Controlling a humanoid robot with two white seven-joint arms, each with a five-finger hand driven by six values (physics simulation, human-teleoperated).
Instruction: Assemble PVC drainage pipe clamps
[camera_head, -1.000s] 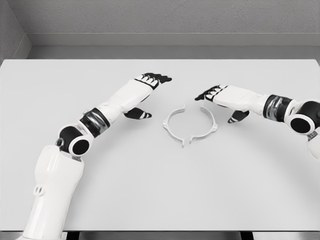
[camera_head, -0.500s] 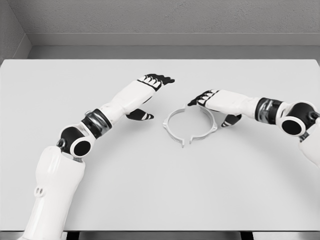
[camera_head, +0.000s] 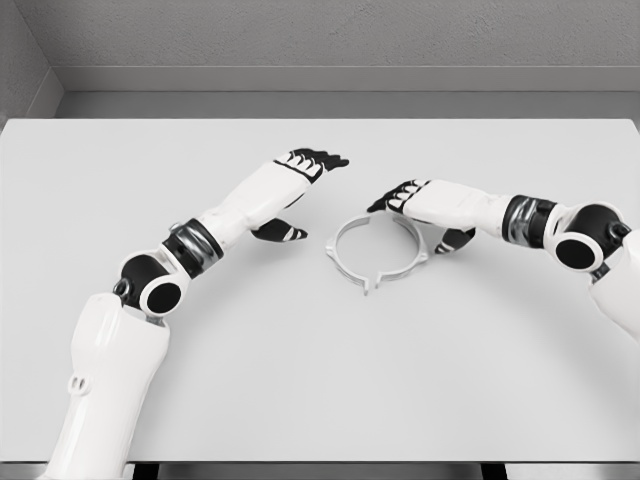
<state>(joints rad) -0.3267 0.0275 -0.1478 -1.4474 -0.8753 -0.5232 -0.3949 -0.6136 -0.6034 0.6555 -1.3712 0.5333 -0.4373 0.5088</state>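
Observation:
Two white half-ring clamp pieces lie on the table, facing each other as a ring: the left half (camera_head: 341, 258) and the right half (camera_head: 412, 250). A small gap shows between their ends at the front. My right hand (camera_head: 405, 198) hovers over the far side of the right half, fingers spread and holding nothing, thumb (camera_head: 452, 240) beside the ring's right lug. My left hand (camera_head: 300, 180) is open to the left of the ring, apart from it, thumb (camera_head: 280, 231) near the table.
The white table (camera_head: 320, 380) spans the view, a strip of grey floor between its back edge and a grey wall. Nothing else lies on it.
My right hand has slid left across the right half of the clamp, and that half has shifted left, narrowing the gaps. The left hand has barely moved.

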